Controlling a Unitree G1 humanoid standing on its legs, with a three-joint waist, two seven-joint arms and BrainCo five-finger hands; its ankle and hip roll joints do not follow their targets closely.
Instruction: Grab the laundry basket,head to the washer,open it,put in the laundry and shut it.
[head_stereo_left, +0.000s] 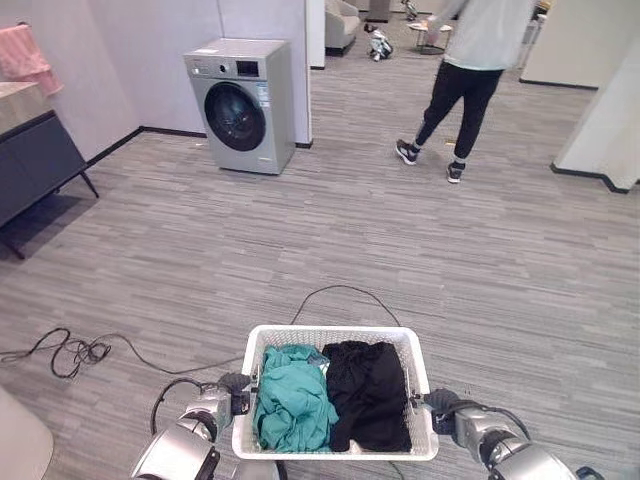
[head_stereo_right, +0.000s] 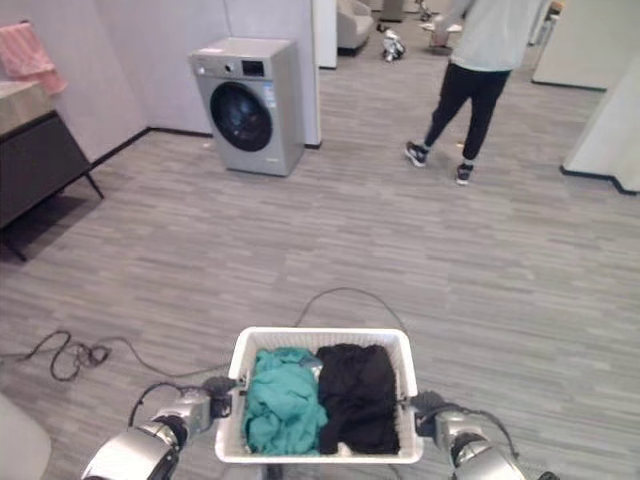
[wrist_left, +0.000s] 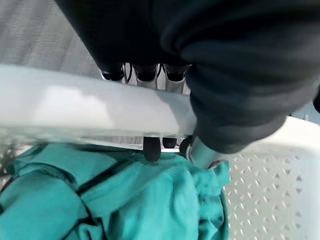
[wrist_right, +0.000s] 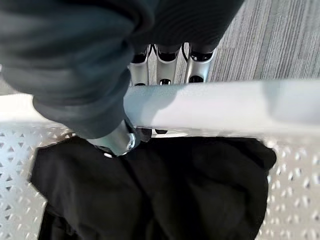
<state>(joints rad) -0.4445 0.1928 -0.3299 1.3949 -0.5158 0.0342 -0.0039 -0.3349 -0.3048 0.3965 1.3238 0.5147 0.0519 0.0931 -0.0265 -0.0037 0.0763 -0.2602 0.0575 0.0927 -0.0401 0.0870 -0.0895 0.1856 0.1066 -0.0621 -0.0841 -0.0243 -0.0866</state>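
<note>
1. Far left there's a pink cloth hanging on the wall above a dark cabinet, and a tangle of black cable on the grey striped carpet floor. Some of the cable sits between me and the target.

2. The silver front-loading washer with its dark round door stands against the wall up ahead and to the left, well apart from me. The door looks closed.

3. My left hand is wrapped over the left rim of the white perforated plastic laundry basket; in the wrist view the fingers curl over the edge with the dark tips poking inside, so that's a solid hold.

4. In the basket, a crumpled teal garment lies on the left and a black garment on the right, touching in the middle. The basket is right in front of me, carried between both hands.

5. My right hand clamps the right rim the same way, fingers hooked over it above the black stuff.

6. A person in a light top and dark trousers stands far right in the background, well off my line.

7. So I'd say the grab is done and I'm on the walk-to-washer step. The next move calls for steering forward and left while keeping the basket level, then stopping close enough to free a hand for the door.
</note>
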